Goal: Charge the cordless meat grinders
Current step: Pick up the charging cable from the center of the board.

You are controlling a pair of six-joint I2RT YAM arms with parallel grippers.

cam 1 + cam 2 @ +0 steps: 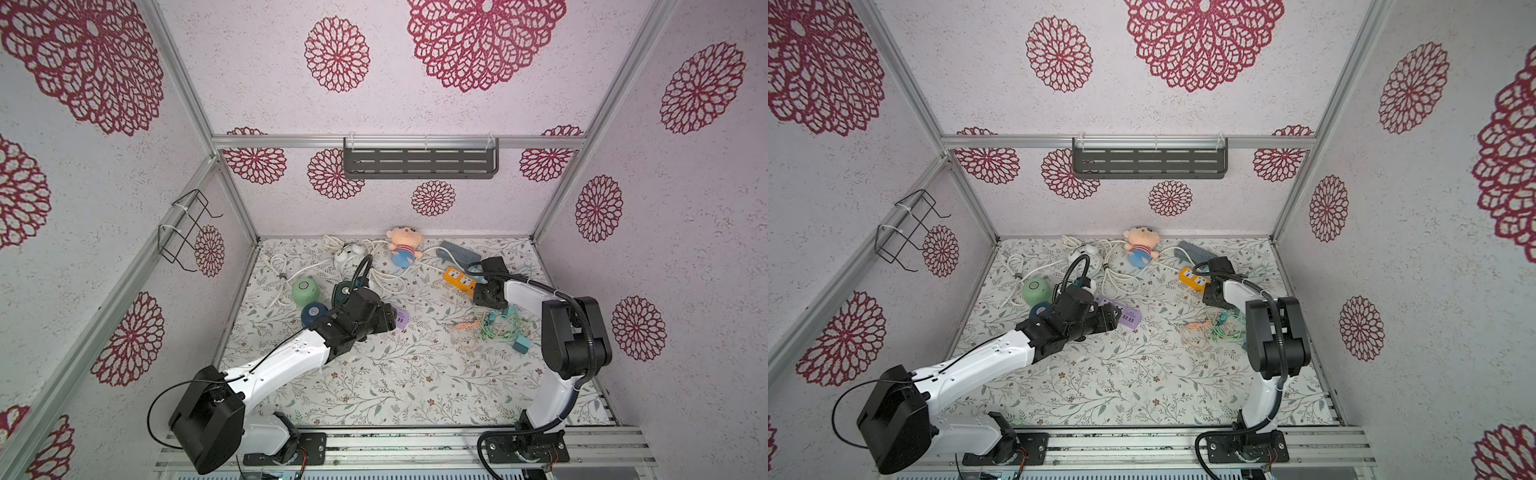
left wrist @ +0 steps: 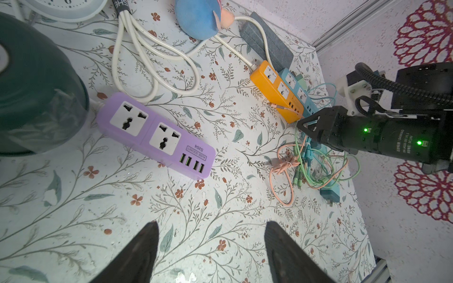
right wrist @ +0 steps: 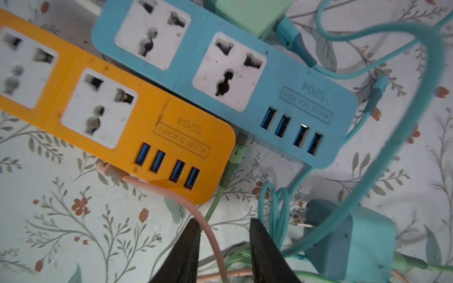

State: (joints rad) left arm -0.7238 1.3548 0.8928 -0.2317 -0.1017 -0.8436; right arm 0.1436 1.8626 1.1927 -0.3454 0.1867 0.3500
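Nothing charging yet. Light green grinder [image 1: 305,292], dark green grinder [image 2: 41,103] and navy grinder [image 1: 313,314] bunched near bench [image 1: 395,386] left edge, no lead in any that we can see. Left hand [image 2: 210,224] released, empty, near purple strip [image 2: 157,134]. Right hand [image 3: 223,220] jaws apart, pink cable [image 3: 171,190] between them, unclamped, beside orange strip [image 3: 147,117]. All three grinders left, we judge.
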